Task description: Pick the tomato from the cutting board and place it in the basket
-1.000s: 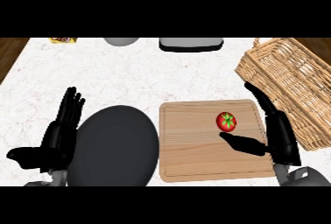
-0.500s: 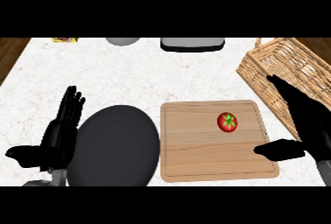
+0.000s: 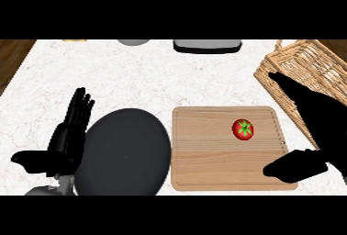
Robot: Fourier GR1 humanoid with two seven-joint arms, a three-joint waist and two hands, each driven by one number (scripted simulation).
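A red tomato [image 3: 243, 129] with a green stem sits on the right part of the wooden cutting board [image 3: 210, 156]. A wicker basket [image 3: 308, 69] stands tilted at the right edge of the counter, behind the board. My right hand [image 3: 313, 124] is open, fingers straight and pointing up over the basket's near side, thumb over the board's lower right corner. It is to the right of the tomato and apart from it. My left hand [image 3: 64, 137] rests open at the lower left, fingers up, holding nothing.
A dark round plate [image 3: 122, 153] lies left of the board, next to my left hand. At the counter's far edge are a dark tray-like object [image 3: 207, 45], a grey round object [image 3: 134, 41] and a small yellow item [image 3: 75, 40].
My right hand has moved right, away from the tomato, and now reaches over the basket's edge. The tomato and my left hand have not moved.
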